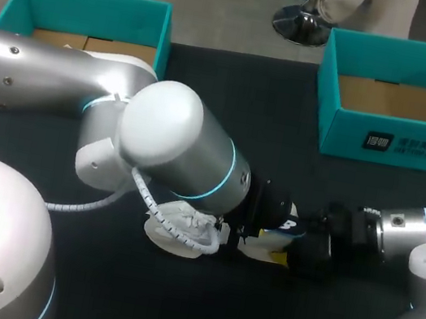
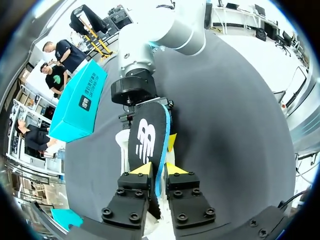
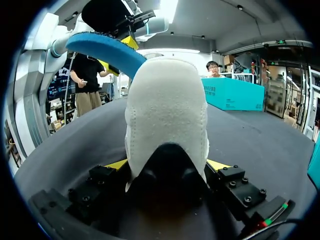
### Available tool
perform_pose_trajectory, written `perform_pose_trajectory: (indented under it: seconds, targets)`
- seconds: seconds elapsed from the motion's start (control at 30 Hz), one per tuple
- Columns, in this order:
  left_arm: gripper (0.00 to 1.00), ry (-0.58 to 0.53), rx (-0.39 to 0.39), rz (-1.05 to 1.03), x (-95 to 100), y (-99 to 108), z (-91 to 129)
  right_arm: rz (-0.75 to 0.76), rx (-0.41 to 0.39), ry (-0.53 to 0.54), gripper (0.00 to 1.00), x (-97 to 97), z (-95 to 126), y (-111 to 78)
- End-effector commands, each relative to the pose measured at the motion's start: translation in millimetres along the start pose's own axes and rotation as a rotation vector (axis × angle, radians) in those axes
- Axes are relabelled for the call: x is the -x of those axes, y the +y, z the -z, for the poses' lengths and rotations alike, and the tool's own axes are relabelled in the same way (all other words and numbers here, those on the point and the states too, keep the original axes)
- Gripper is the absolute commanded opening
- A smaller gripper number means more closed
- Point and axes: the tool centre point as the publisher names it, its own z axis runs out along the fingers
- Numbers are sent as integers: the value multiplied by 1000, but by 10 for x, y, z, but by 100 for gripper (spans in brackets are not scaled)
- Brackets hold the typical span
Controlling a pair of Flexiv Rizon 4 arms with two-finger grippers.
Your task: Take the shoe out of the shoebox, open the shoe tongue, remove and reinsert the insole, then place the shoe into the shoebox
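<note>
The left pincer (image 2: 159, 170) was pressed together on one end of the insole (image 2: 149, 135), its yellow tips pinching the thin edge from both sides. The insole stood out ahead of the fingers, its black printed face showing in the left wrist view and its blue underside in the right wrist view. Its printed end was raised above the shoe's heel, while its other end ran down into the shoe. The left arm (image 1: 174, 148) came in from the left and reached past the middle of the dark tabletop (image 1: 170, 309). It hid part of the teal shoebox (image 1: 92, 2) at the far left corner, which stood open with a brown cardboard floor. The white shoe lay out on the tabletop near the middle, outside both boxes, with its laces toward the left and its heel toward the right. The right pincer (image 3: 167, 165) was closed on that heel, one yellow tip against each side of the white padded back. The right arm (image 1: 408, 223) ran low across the tabletop from the right edge. A second teal shoebox (image 1: 349, 134) stood open at the far right, well apart from the shoe.
</note>
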Motion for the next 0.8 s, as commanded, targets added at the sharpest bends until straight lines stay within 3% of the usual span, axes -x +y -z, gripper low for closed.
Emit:
perform_pose_trajectory:
  seconds: [0.03, 0.17, 0.37, 0.4, 0.43, 0.47, 0.8]
  targets:
    - [24, -20, 10, 1, 0, -3, -10, 0, -3, -1, 0, 5, -37, -35]
    - [36, -37, 18, -3, 39, 11, -46, 0, -3, -1, 0, 5, -37, -35]
    - [33, -42, 32, -6, 76, 9, -110, 0, -3, -1, 0, 5, -37, -35]
    - [29, -42, 35, 1, 80, 11, -117, 0, -3, -1, 0, 5, -37, -35]
    - [18, -40, 36, 6, 86, 11, -122, 0, -3, -1, 0, 5, -37, -35]
    - [0, -39, 35, 9, 89, 11, -123, 0, -3, -1, 0, 5, -37, -35]
    - [0, -42, 22, 34, 145, -9, -61, 0, -3, -1, 0, 5, -37, -35]
